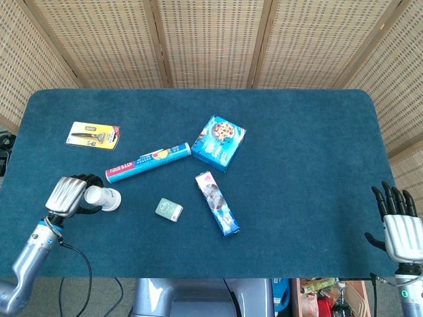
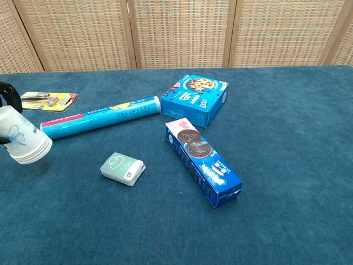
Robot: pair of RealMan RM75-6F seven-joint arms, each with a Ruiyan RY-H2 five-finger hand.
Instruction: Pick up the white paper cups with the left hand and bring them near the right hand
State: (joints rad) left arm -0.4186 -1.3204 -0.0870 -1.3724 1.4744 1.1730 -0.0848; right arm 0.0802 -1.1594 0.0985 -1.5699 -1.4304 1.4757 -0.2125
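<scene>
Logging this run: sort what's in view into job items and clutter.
Job: white paper cups, tilted, held by left hand; right hand, open.

Clutter: foil roll, cookie box, long biscuit box, razor pack, small green pack.
</scene>
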